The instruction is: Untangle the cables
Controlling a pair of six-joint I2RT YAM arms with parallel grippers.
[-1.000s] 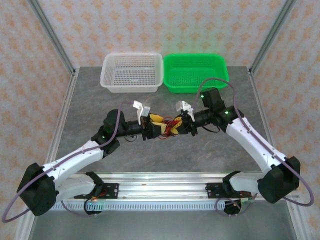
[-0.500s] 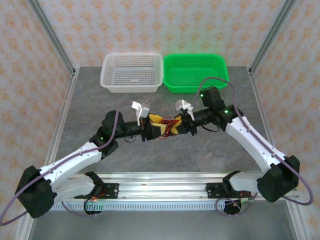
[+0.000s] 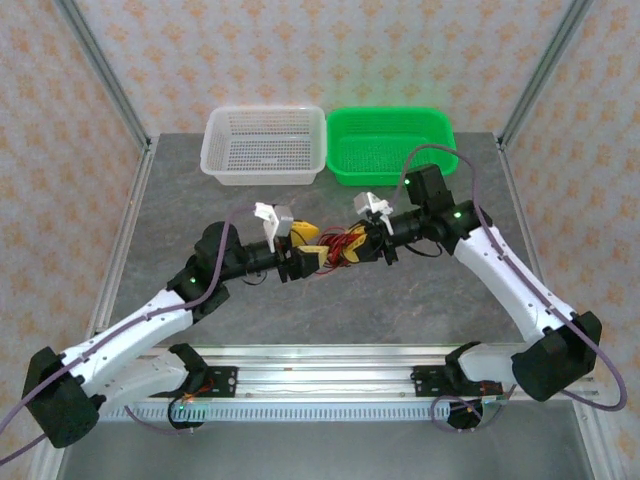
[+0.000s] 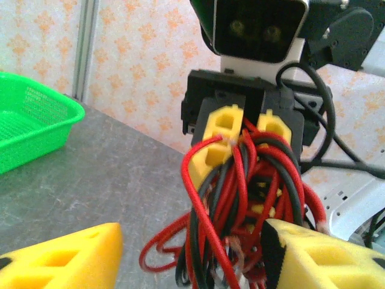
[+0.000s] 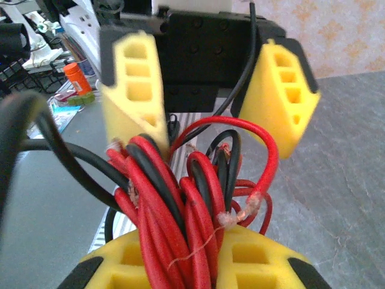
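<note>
Two arms: bases at near edge, both reaching inward, meeting over mid-table.
L gripper: jaws wide; yellow fingers sit either side of the bundle w/ spare room betw. them. Bundle lies close to one finger. No clamp seen.
R gripper: pinched narrow on cables; red & blk strands squeezed betw. its yellow pads.
Cables, position: one clump of thin red + blk wires, strung betw. the two grippers at gripper height. The lowest loops hang clear of the table.
Cables, condition: loops cross & wrap each other; frayed bare ends stick out of the clump.
Qty separated: nil; no single wire lies apart from the rest.
White basket: far edge, left of centre; no wire seen inside.
Green basket: far edge, just beside white; no wire seen inside.
Progress (est.): early. Bundle is held at one end by R; sorting not yet begun.
Remaining (est.): L to take one strand or loop, draw it clear while R anchors the rest, repeat per wire. Baskets prob. the drop-off, poss. one per colour; can't confirm.
</note>
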